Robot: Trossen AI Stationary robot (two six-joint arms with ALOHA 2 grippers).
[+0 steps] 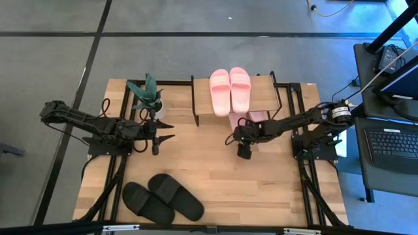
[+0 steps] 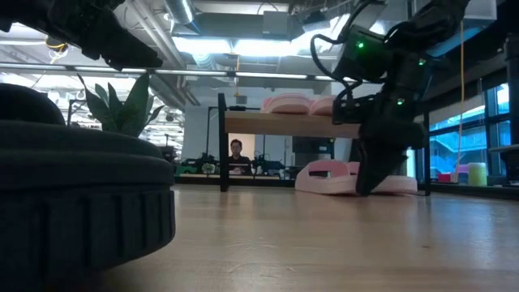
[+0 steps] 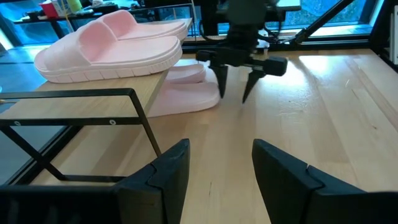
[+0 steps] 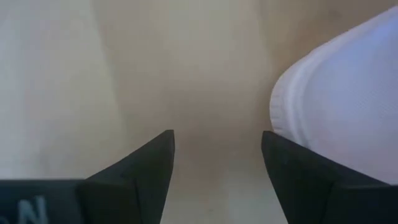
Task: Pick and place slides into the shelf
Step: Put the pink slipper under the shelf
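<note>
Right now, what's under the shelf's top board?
Under the shelf, a second pink pair lies on the lower level, heels poking out beside the right gripper. The board and the pink pair on top cover the rest.

One pale pink pair (image 1: 230,89) lies on the shelf (image 1: 261,98) top board; a second pink pair (image 1: 251,119) sits underneath; the black pair (image 1: 162,197) lies on the counter's near edge

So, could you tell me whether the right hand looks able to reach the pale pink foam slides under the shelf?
Probably yes: the open right hand hovers just beside those pale pink foam slides, with only bare tabletop between.
</note>
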